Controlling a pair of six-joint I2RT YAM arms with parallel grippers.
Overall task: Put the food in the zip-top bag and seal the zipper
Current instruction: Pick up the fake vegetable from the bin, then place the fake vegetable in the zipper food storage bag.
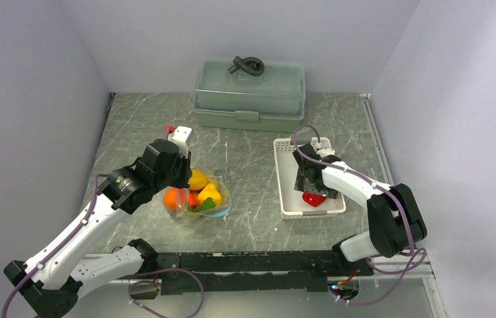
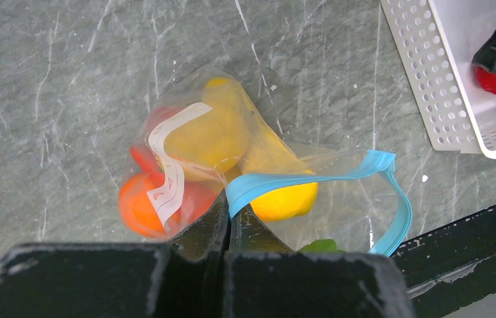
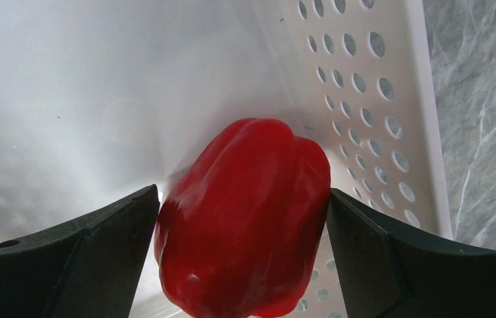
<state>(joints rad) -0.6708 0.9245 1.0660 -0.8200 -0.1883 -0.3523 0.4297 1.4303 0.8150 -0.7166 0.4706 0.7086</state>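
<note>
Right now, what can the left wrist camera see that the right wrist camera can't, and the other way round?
Only the left wrist view: the zip-top bag holding yellow and orange food, and the left gripper pinching the bag's blue zipper.
Only the right wrist view: the whole red pepper close up, with the right gripper open around it.
Both: the red pepper, some of the right gripper (just a black bit in the left wrist view), the white basket around them, and the grey table.
</note>
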